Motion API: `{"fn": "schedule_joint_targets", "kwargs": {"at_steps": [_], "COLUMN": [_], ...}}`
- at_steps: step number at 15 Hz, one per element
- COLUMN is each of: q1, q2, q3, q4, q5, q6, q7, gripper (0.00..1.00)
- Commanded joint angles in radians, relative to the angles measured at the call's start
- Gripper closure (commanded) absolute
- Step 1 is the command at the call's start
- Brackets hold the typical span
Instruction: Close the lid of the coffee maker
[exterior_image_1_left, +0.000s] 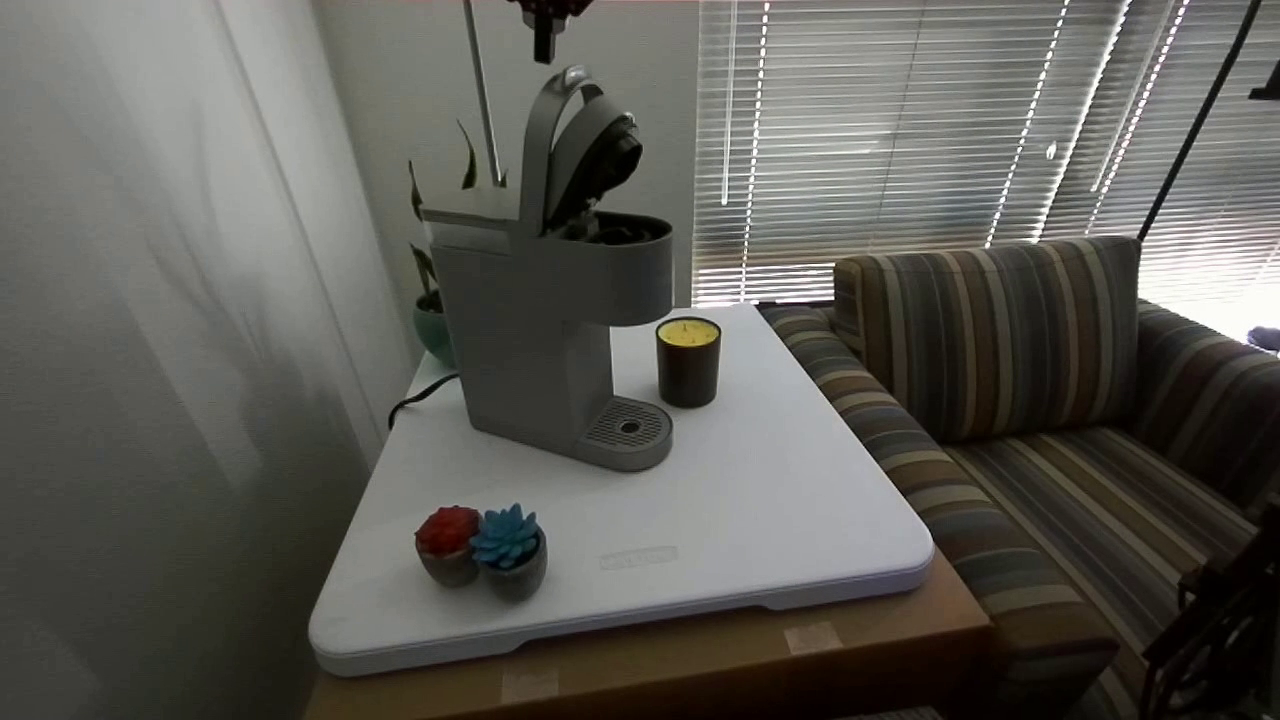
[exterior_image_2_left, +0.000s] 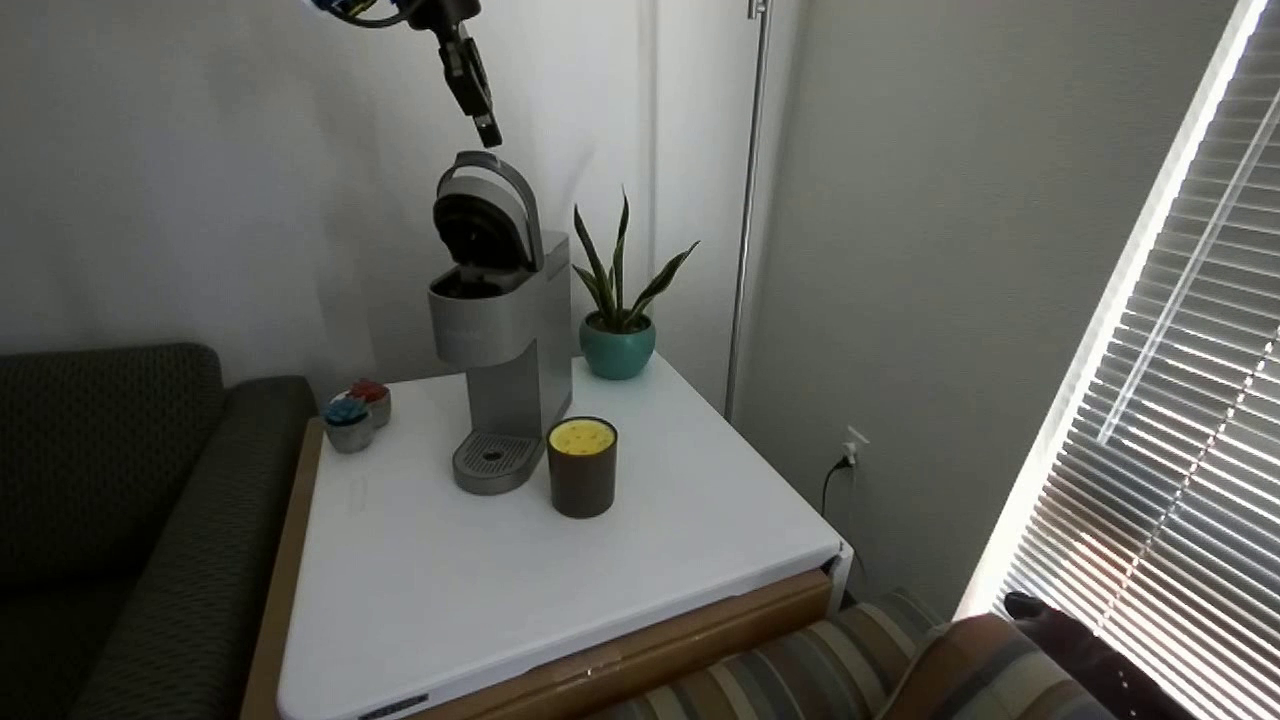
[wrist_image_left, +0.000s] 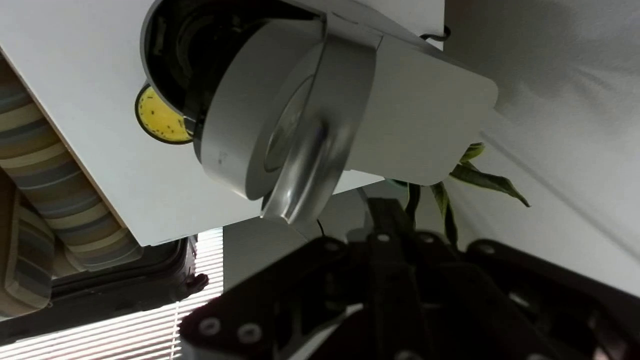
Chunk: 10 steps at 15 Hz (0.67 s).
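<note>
The grey coffee maker (exterior_image_1_left: 530, 320) stands on a white table, and it also shows in an exterior view (exterior_image_2_left: 480, 335) and the wrist view (wrist_image_left: 415, 110). Its lid (exterior_image_1_left: 583, 140) is raised, with the dark underside facing the front; it also shows in an exterior view (exterior_image_2_left: 500, 195) and the wrist view (wrist_image_left: 250, 100). A grey arched handle (exterior_image_2_left: 515, 180) stands up behind the lid. My gripper (exterior_image_2_left: 488, 132) points down just above the handle, slightly towards the machine's rear. In the wrist view the gripper (wrist_image_left: 387, 205) is shut and empty.
A dark candle cup with yellow wax (exterior_image_1_left: 688, 362) stands beside the machine's front. Two small succulents (exterior_image_1_left: 480, 550) sit near the table's edge (exterior_image_1_left: 720, 600). A plant in a teal pot (exterior_image_2_left: 617, 345) stands behind the machine, near the wall. A striped armchair (exterior_image_1_left: 990, 340) adjoins the table.
</note>
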Motion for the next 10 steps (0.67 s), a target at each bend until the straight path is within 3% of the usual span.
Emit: {"fn": "schedule_joint_targets", "kwargs": {"at_steps": [1,10], "q1": [-0.005,-0.005], "q2": [-0.046,-0.070], "q3": [-0.001,0.002], "q4": [-0.071,-0.139], "q5": [0.009,0.029], "q6": [-0.012,-0.055], "q7": [0.013,0.016], "gripper": [1.00,1.00]}}
